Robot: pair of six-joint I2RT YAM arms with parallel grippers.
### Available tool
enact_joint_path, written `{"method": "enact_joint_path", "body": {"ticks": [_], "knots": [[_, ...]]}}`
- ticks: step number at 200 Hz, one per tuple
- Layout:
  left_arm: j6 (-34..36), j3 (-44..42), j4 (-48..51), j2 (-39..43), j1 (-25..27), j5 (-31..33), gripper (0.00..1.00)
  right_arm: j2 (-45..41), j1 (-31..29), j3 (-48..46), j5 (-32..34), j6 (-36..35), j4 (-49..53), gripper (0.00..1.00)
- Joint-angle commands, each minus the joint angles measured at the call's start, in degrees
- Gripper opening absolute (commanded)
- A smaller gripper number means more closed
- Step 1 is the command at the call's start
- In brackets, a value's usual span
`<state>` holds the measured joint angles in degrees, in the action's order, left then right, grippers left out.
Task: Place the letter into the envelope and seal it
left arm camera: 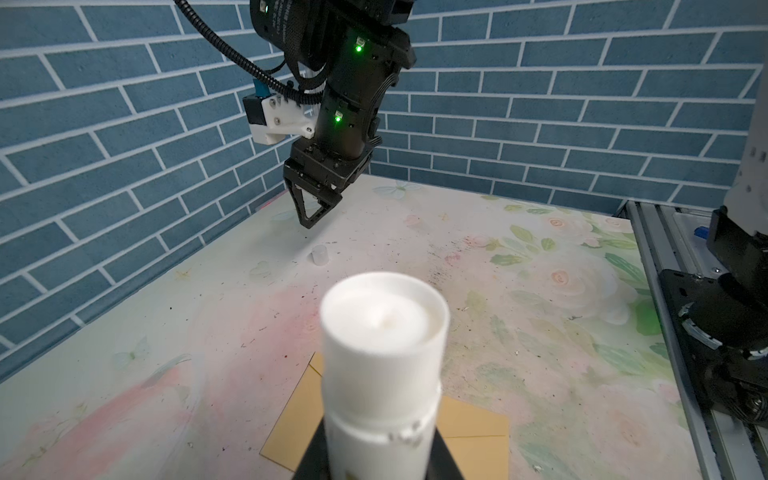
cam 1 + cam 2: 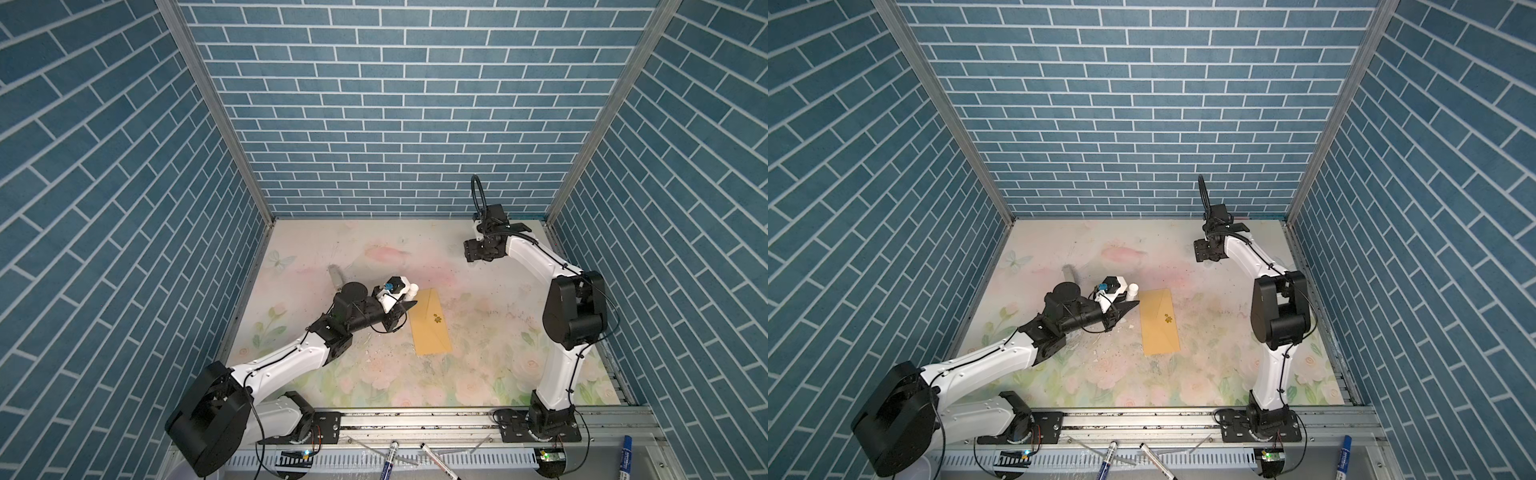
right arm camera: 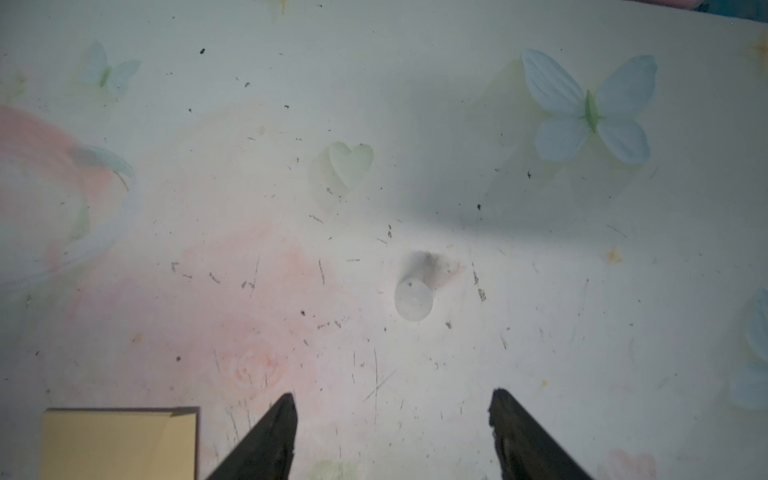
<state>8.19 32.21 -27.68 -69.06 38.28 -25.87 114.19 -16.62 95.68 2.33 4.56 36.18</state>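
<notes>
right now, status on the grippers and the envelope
Left gripper shut on glue stick. Right gripper open, near loose cap. Envelope flat, flap down; letter not visible.

We find the surface (image 2: 498, 365) bare from 3 to 6 o'clock of the envelope (image 2: 430, 323), so there's easy passage there. At 10 o'clock the L arm (image 2: 361, 316) w/ its white tube (image 2: 412, 291) crowds the corner, just beside it. The R arm (image 2: 528, 257) hangs at 1 o'clock, well apart, w/ a small cap (image 3: 413, 301) below.
</notes>
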Motion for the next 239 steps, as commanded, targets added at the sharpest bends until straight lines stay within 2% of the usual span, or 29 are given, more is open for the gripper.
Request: {"method": "enact_joint_path", "body": {"ticks": [1,83,174,239], "knots": [[-0.7,-0.6,-1.9,-0.2,0.0,-1.0,0.00,4.0,0.4,4.9,2.0,-2.2,3.7,0.70],[-1.8,-0.5,-3.2,-1.0,0.0,-1.6,0.00,12.9,1.0,10.0,2.8,-3.7,4.3,0.57],[-2.2,-0.3,-3.9,-1.4,0.0,-1.9,0.00,16.1,1.1,10.9,2.5,-3.6,3.6,0.40],[-2.6,-0.6,-4.3,-1.6,0.0,-1.9,0.00,16.2,1.1,10.9,2.5,-3.4,2.9,0.39]]}}
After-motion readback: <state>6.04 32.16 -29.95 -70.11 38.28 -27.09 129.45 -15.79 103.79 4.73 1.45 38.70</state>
